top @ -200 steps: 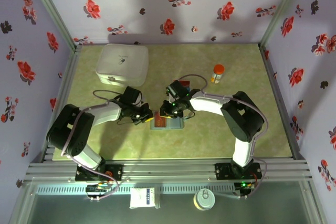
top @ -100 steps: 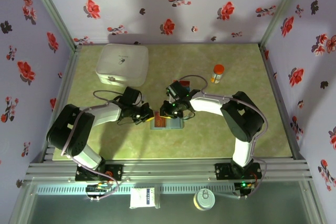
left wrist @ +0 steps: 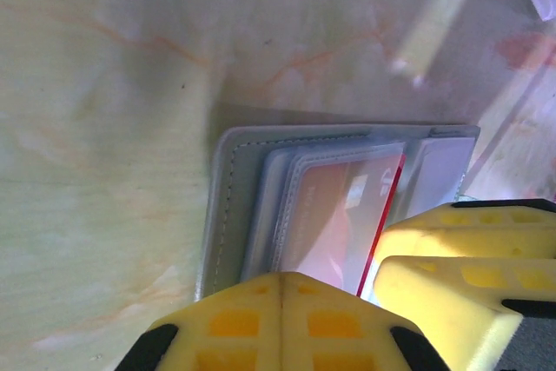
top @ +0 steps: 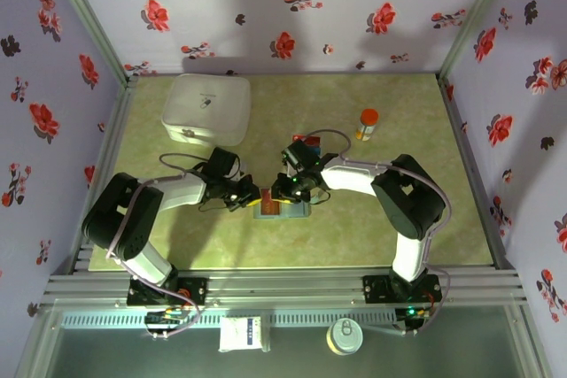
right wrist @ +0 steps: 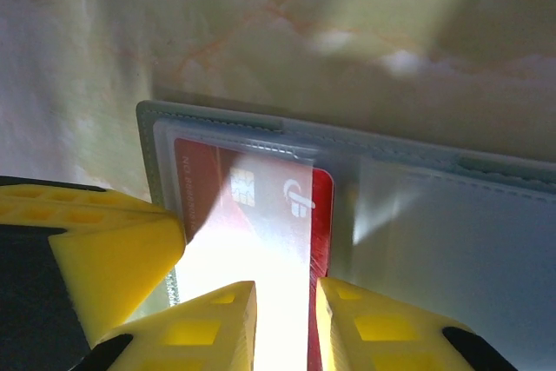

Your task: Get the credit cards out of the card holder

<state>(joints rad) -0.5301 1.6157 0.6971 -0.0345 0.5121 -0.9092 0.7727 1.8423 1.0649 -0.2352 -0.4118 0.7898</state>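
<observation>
The grey-blue card holder (top: 292, 210) lies open and flat on the table between both arms. A red card (right wrist: 252, 184) sits in the clear sleeve of its left panel (left wrist: 228, 206), with its red edge sticking out past the sleeve (left wrist: 382, 223). My left gripper (left wrist: 282, 280) is shut, and its joined tips are at the holder's left edge. My right gripper (right wrist: 285, 297) stands over the same card (top: 285, 190) with its jaws a narrow gap apart. One fingertip (right wrist: 347, 310) rests at the card's exposed red edge. Nothing is clamped between them.
A white rounded-square box (top: 206, 109) stands at the back left. An orange-capped bottle (top: 367, 123) stands at the back right. The holder's other panel (right wrist: 434, 249) holds a clear sleeve. Green table (top: 399, 95) lies open at the right.
My left gripper has edged slightly right along the holder. The right gripper and the card holder stay almost where they were.
</observation>
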